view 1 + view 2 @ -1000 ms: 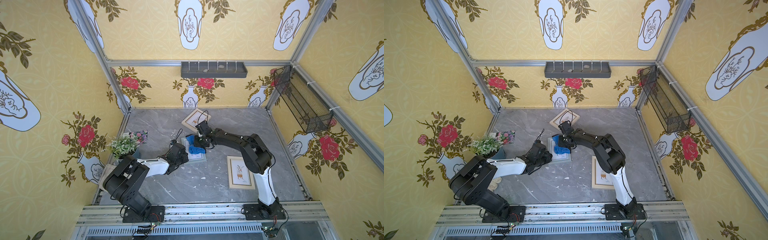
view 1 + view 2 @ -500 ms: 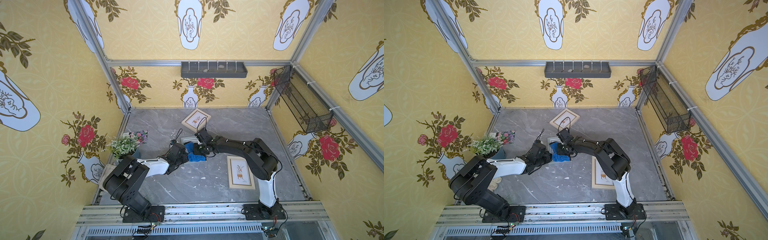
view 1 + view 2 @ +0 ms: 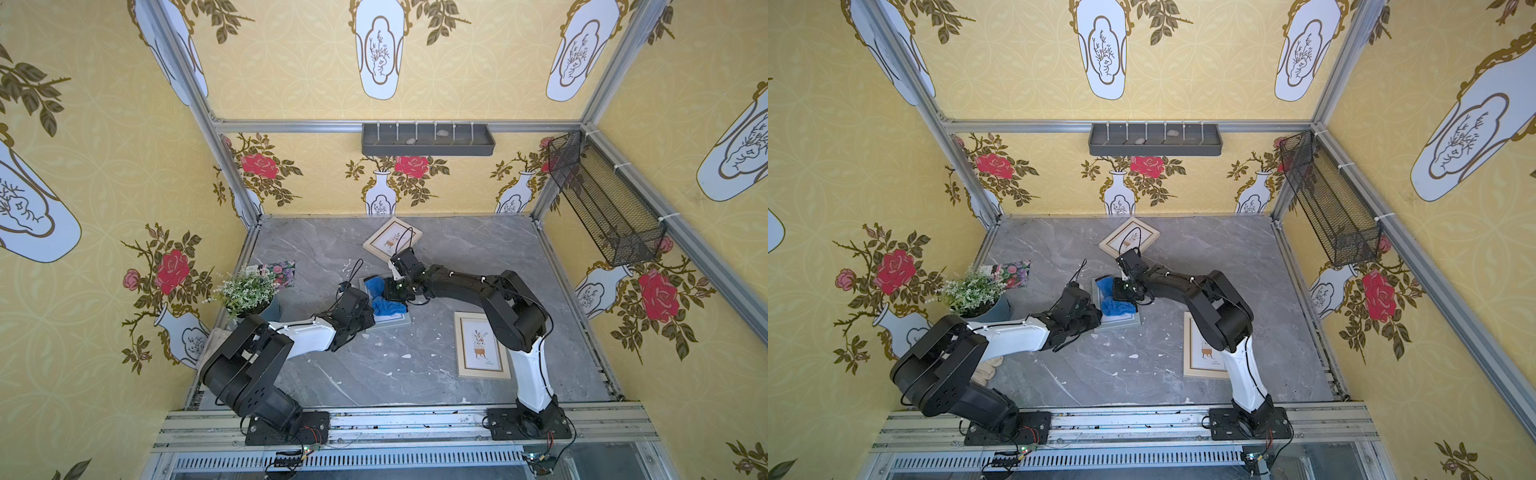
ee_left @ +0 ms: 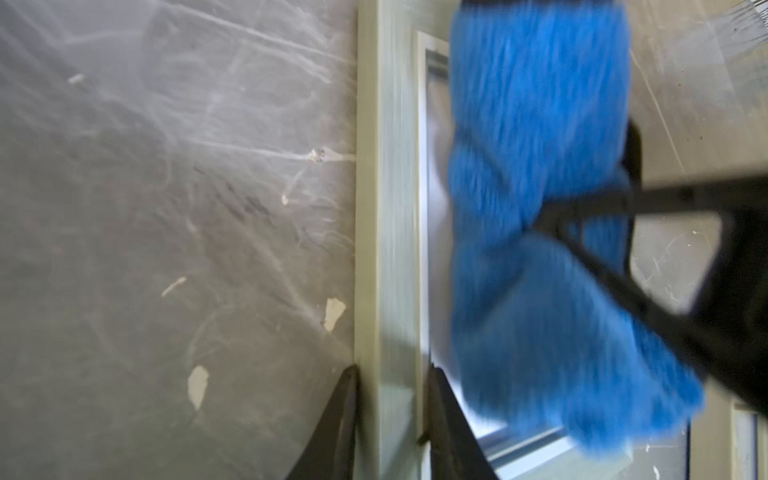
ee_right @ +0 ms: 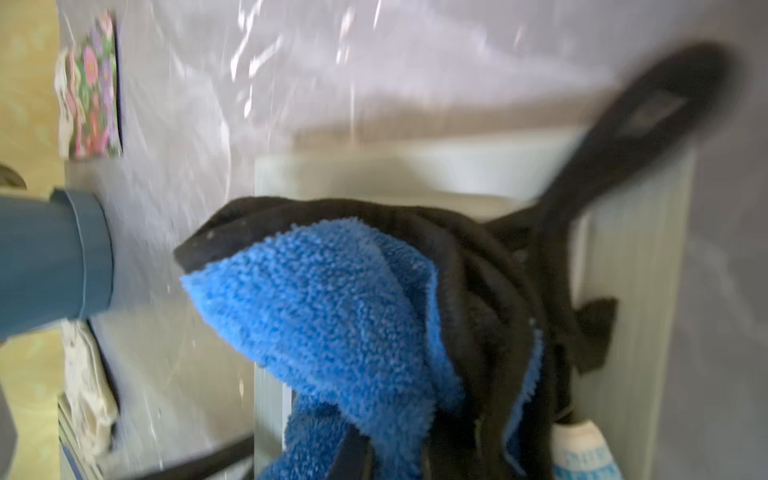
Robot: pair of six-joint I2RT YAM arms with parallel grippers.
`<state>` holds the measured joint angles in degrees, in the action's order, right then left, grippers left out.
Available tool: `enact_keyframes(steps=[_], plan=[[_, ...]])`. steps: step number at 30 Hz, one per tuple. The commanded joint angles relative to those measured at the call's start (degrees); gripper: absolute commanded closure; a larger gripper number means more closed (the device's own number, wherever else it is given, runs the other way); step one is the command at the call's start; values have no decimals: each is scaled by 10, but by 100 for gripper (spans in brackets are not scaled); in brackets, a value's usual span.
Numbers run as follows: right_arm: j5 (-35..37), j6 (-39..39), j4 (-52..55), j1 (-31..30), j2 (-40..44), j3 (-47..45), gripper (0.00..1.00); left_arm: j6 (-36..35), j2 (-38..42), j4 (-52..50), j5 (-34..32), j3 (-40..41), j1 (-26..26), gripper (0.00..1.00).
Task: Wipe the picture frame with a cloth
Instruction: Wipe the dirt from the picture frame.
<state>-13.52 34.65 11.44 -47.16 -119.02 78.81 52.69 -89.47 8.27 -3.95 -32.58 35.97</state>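
Holds the cloth (image 3: 390, 306) (image 4: 532, 104) (image 5: 332, 299) in the right claw (image 3: 392, 291), jaws closed tight on a gathered fold. Plush, bright blue, deep looped microfibre pile, with black edge trim bunched in thick folds right beside the fingers in the right wrist view. Crumpled into a soft lump, not spread square. Sits directly under the right claw, down on the picture frame (image 3: 397, 321) (image 3: 1121, 322) in both top views. Lies just ahead of the left claw (image 4: 392, 399), draped over the pane and smeared by blur in the left wrist view.

Pinches the frame's border rail with the left claw: one dark fingertip (image 4: 338, 428) against the outer side, the other against the inner, closed on that rail. Rectangular, flat on the tabletop (image 4: 166, 208), partly hidden under the blue lump. Pale off-white border, smooth and straight-edged, stepped down to a thin inner lip and a glossy pane.

Under and around both claws, hard grey marble-look stone, veined in white, pocked with pale chips. Out past the left claw's wrist, a round blue-grey pot (image 3: 276, 309) of small white-flowered greenery. Just behind the right claw, a second frame (image 3: 392, 240), light wood, set at an angle.
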Motion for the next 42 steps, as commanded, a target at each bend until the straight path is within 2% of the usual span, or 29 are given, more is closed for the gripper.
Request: enact_keyframes(steps=[1, 4, 12, 15, 20, 23, 27, 31, 35, 37, 42], plan=[[22, 19, 65, -21, 21, -37, 93, -7, -10, -179, 7, 12, 0, 80], [24, 17, 57, -23, 12, -20, 93, -8, -9, -180, 7, 10, 0, 80], [24, -30, 69, 19, -76, 120, 94, -6, 0, -182, 8, 11, 0, 80], [33, -34, 83, 19, -71, 110, 95, -6, 4, -185, 6, 14, 0, 80], [31, -11, 64, -13, 3, 0, 93, -5, 6, -185, 3, 19, -1, 80], [34, 2, 61, -32, 14, -18, 93, -5, 4, -180, 3, 20, 0, 80], [40, -2, 74, -27, -30, 45, 94, -7, 2, -180, 5, 16, 0, 80], [50, -19, 113, 9, -80, 131, 93, -7, 7, -186, 2, 18, 0, 80], [90, -24, 142, 44, -71, 122, 94, -2, 19, -185, -3, 28, 0, 80], [114, -30, 152, 43, -58, 109, 93, -1, 21, -181, -4, 31, 0, 80], [84, -22, 141, 5, -77, 153, 93, -5, 5, -175, 1, 25, 0, 80]])
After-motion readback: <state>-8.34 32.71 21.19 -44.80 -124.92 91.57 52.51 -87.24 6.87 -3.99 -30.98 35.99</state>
